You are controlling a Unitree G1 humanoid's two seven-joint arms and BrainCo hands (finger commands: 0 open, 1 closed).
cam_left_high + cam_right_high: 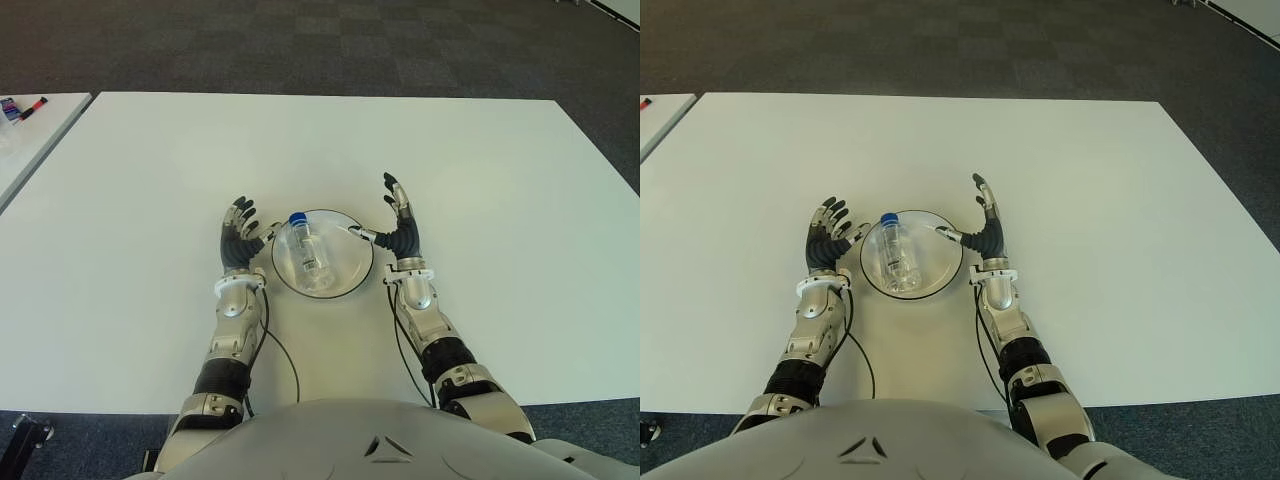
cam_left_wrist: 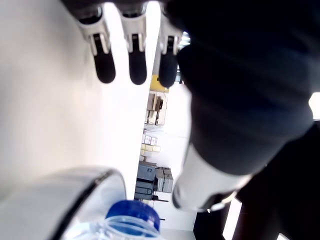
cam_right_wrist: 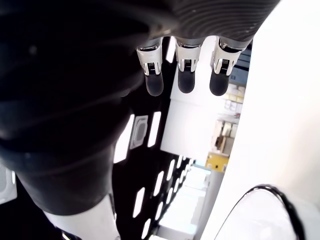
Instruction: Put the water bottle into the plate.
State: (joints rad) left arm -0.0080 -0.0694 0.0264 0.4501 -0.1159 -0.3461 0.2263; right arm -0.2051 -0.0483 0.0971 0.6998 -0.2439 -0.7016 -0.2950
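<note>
A clear water bottle (image 1: 309, 252) with a blue cap (image 1: 297, 218) lies on its side inside the round plate (image 1: 350, 270) near the table's front. My left hand (image 1: 240, 232) stands just left of the plate, fingers spread and holding nothing. My right hand (image 1: 394, 222) stands just right of the plate, fingers spread too, thumb tip reaching over the rim. In the left wrist view the blue cap (image 2: 133, 216) and the plate rim (image 2: 80, 186) show close by. In the right wrist view the fingers (image 3: 153, 82) are extended with nothing between them.
The white table (image 1: 480, 180) stretches wide around the plate. A second table edge with small items (image 1: 22, 108) shows at the far left. Dark carpet lies beyond the table's far edge.
</note>
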